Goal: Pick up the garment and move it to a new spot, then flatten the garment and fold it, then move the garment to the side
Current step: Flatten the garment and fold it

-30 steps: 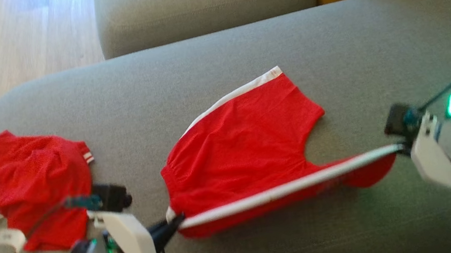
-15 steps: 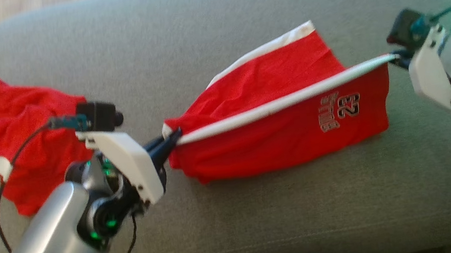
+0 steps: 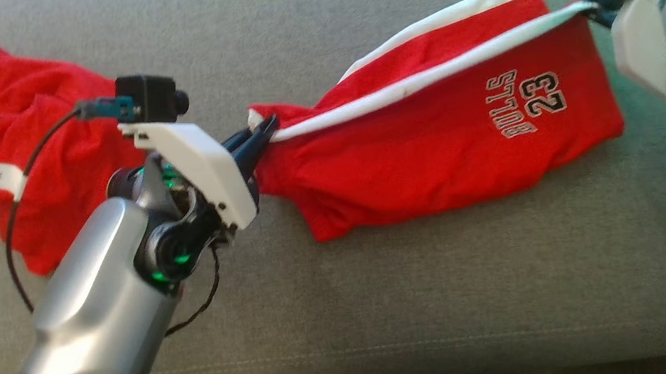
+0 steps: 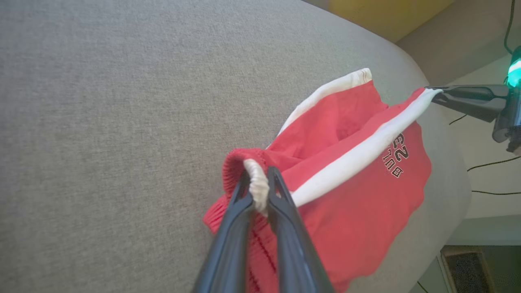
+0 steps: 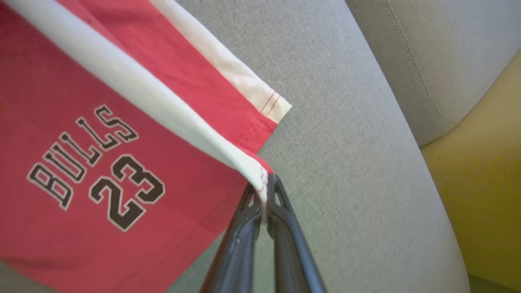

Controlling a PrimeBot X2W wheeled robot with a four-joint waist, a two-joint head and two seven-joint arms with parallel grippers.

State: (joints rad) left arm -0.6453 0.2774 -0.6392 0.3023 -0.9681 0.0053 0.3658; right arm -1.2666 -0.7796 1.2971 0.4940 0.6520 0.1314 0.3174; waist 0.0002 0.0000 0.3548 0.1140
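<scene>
I have the red shorts (image 3: 443, 154) stretched lengthwise between both arms, over the grey sofa cushion (image 3: 384, 295). Their long axis runs left to right across the head view, rising toward the right. The waistband end points at my left gripper (image 3: 266, 127), whose jaws are pinched narrow on the white waistband edge. The leg hem points at my right gripper (image 3: 594, 10), clamped tight on the tip of the white side stripe (image 3: 421, 81). The stripe is taut between them and the red cloth sags below it. A second red garment (image 3: 29, 142) lies crumpled behind my left arm.
</scene>
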